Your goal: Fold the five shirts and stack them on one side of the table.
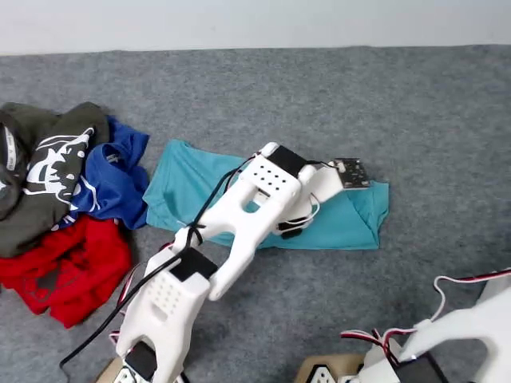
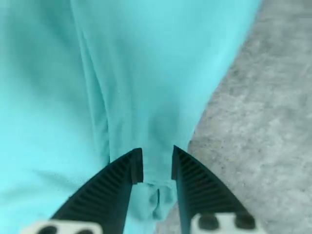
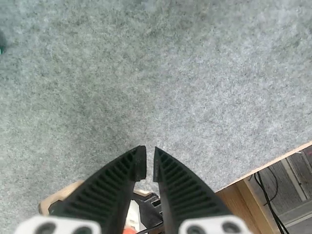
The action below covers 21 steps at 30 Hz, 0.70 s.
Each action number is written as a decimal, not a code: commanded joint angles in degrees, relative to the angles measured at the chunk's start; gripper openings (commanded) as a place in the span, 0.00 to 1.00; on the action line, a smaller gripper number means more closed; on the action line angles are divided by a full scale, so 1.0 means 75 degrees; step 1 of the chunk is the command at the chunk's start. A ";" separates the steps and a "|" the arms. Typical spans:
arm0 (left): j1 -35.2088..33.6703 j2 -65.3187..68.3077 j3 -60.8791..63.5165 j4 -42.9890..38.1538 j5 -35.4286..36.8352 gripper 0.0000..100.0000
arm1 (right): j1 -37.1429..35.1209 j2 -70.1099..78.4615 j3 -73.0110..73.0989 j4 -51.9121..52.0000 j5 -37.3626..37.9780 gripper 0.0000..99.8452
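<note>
A teal shirt (image 1: 192, 187) lies partly folded in the middle of the grey table cover. My left arm stretches across it, and my left gripper (image 1: 292, 230) sits low at the shirt's near edge. In the left wrist view the left gripper (image 2: 152, 165) is part open around a raised fold of the teal shirt (image 2: 146, 73), right beside the bare grey cover. My right gripper (image 3: 150, 163) hangs shut with nothing in it above the cover near the table's front edge.
At the far left is a loose pile: an olive shirt (image 1: 48, 171) with a white graphic, a blue shirt (image 1: 116, 179) and a red shirt (image 1: 68, 263). The right arm (image 1: 451, 327) sits at the front right corner. The wooden table edge (image 3: 273, 170) lies below the right gripper.
</note>
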 commanded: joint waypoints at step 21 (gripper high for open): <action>-0.3927 -0.1395 -0.1729 0.1418 0.3071 0.11 | -0.0557 -0.0287 -0.0047 -0.0053 0.0023 0.04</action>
